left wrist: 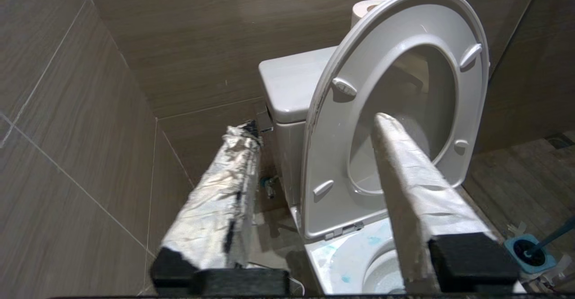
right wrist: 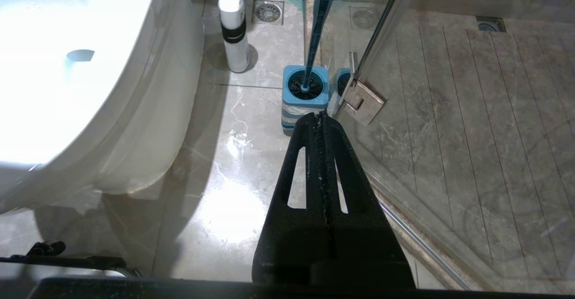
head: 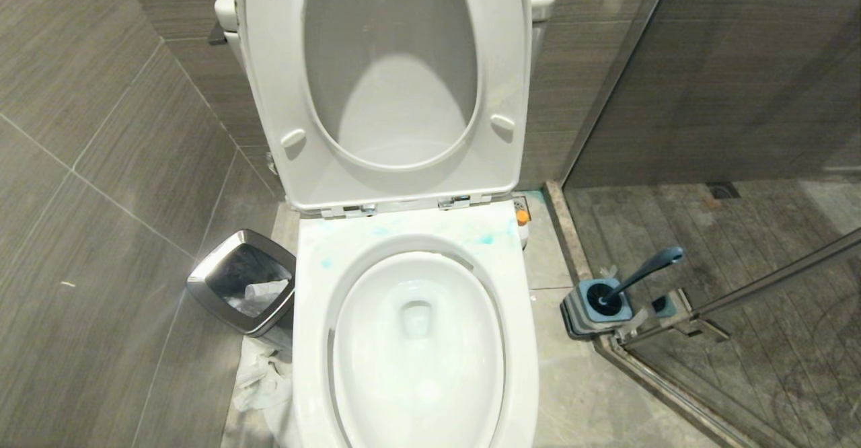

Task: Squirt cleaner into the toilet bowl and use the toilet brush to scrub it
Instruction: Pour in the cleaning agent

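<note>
The white toilet bowl stands in the middle with its seat and lid raised. Pale blue cleaner is smeared along the back of the rim, and the left wrist view shows the cleaner there too. The toilet brush stands in its square blue holder on the floor to the right of the bowl. My left gripper, its fingers wrapped in white, hangs open and empty near the bowl's left rear. My right gripper is shut and empty over the floor, just short of the toilet brush. Neither arm shows in the head view.
A white bottle with an orange cap stands on the floor behind the bowl's right side. A square steel bin sits left of the bowl, with crumpled paper below it. A glass shower door closes off the right.
</note>
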Controlling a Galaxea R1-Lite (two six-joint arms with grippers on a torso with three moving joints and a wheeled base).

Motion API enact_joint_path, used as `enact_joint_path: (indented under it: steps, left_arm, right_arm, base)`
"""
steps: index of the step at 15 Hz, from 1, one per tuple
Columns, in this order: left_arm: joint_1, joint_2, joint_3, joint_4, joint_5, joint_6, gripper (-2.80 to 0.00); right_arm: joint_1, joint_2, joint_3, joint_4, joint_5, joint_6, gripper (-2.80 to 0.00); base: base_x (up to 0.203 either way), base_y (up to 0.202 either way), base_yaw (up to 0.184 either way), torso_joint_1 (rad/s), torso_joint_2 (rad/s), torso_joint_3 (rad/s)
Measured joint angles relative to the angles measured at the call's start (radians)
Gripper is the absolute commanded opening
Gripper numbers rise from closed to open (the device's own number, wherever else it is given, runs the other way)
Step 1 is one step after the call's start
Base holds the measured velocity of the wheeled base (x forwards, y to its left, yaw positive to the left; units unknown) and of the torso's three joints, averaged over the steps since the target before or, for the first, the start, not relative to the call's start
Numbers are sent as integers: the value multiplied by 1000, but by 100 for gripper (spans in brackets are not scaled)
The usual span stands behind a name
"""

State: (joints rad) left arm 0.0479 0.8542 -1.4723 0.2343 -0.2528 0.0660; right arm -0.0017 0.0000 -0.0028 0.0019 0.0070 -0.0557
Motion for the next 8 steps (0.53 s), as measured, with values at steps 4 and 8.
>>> enact_joint_path:
  steps: [4,8]
  left_arm:
    - [9,-104,93,2,2,0,-280]
    - [32,-314,295,11,3,-2,-280]
  right_arm:
    - [0,0,0,0,0,0,-280]
    - [0,0,0,0,0,0,-280]
  base:
    - [0,0,0,0,0,0]
    - [0,0,0,0,0,0]
